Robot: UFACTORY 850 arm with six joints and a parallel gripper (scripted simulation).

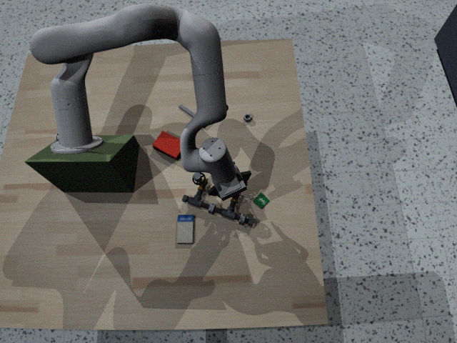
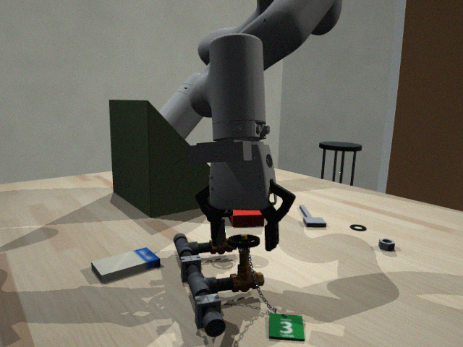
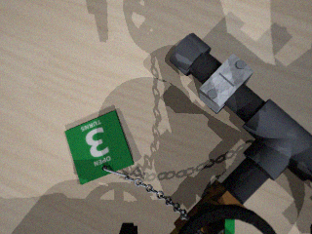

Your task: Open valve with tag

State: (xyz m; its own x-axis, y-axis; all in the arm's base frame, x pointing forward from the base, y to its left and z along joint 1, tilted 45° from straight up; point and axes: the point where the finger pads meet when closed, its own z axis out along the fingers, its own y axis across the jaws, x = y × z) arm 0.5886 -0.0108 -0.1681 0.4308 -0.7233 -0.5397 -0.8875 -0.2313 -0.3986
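Observation:
A dark pipe manifold point(image 1: 218, 211) point(image 2: 197, 280) point(image 3: 273, 132) lies on the wooden table and carries two brass valves. The nearer valve has a black handwheel point(image 2: 244, 241) point(image 3: 253, 216) and a chain point(image 2: 261, 295) point(image 3: 185, 172) running to a green tag point(image 1: 261, 200) point(image 2: 286, 327) point(image 3: 98, 145) marked 3. The other valve's handwheel point(image 1: 203, 181) sits at the far end; in the exterior view only its brass body point(image 2: 221, 246) shows. My gripper point(image 2: 244, 244) point(image 1: 230, 191) points straight down, open, with one finger on each side of the tagged handwheel and not touching it.
A red block point(image 1: 168, 144) point(image 2: 246, 217) lies behind the gripper. A grey box with a blue end point(image 1: 185, 229) point(image 2: 125, 264) lies left of the pipe. The green arm pedestal point(image 1: 92, 162) point(image 2: 149, 164) stands behind. A grey bar point(image 2: 312, 218), a washer point(image 2: 357, 229) and a nut point(image 1: 247, 117) point(image 2: 386, 243) lie right.

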